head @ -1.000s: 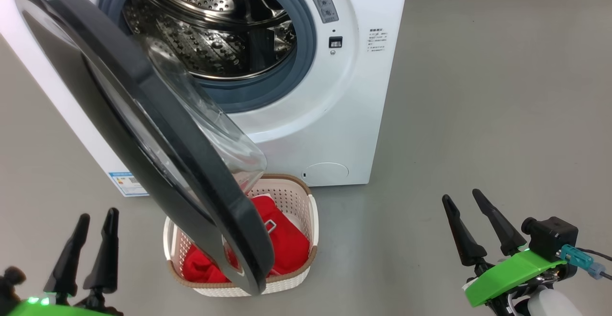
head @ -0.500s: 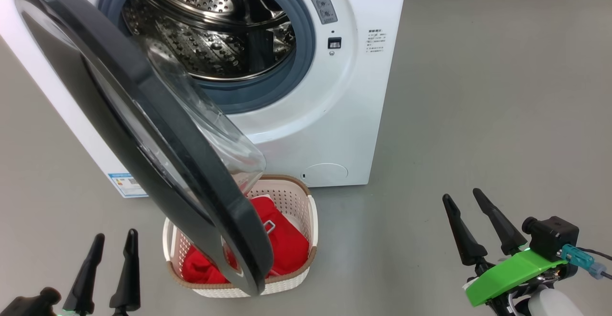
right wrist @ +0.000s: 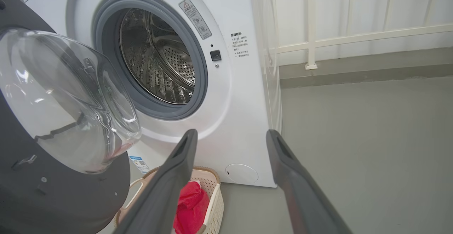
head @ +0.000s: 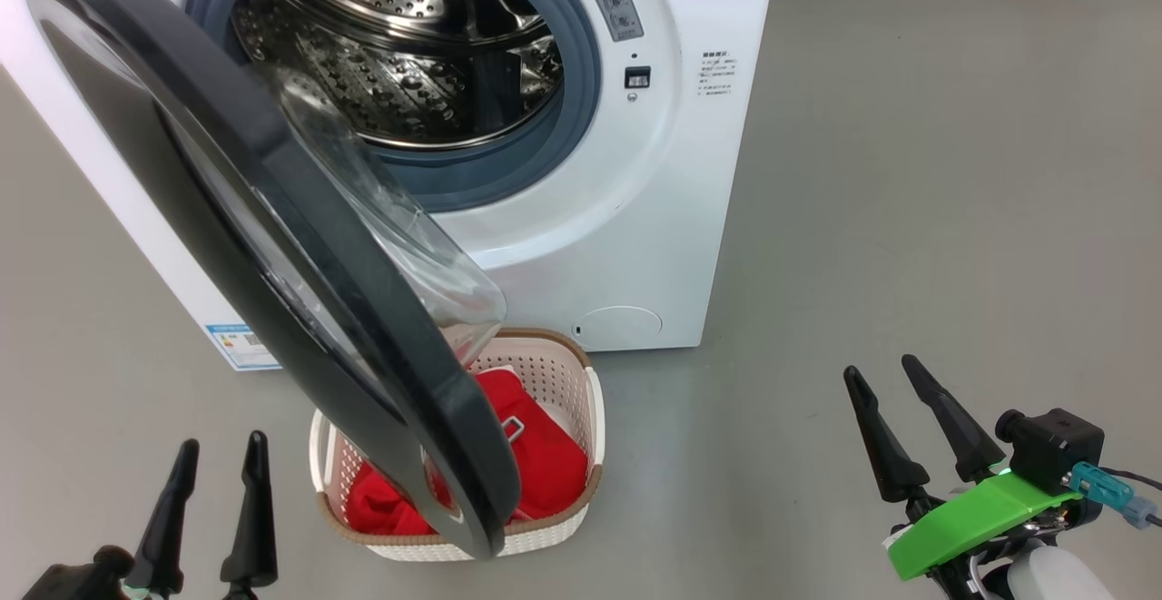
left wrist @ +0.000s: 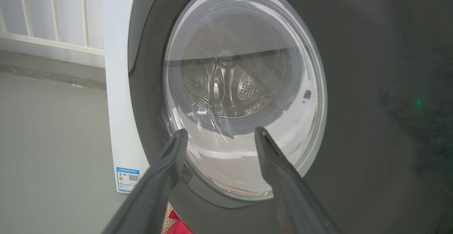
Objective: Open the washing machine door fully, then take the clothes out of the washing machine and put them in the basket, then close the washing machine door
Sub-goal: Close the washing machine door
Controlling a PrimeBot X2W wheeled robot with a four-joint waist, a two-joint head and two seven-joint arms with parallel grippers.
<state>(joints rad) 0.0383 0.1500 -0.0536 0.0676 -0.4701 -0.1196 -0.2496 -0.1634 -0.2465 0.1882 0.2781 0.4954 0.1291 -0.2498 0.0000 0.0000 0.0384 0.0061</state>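
With the clothes (head: 545,468) in the basket (head: 545,541) at lower centre beneath the open washing machine door (head: 363,328), closing seemed the step in hand, calling for the left gripper (head: 222,439), spread and empty at lower left, to push it shut.

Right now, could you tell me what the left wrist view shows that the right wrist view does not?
Left wrist: the washing machine door from outside, the open left gripper before it. Right wrist: its inner glass bowl, the drum seen directly, the rim of the basket, the open right gripper. Both: the washing machine, red clothes.
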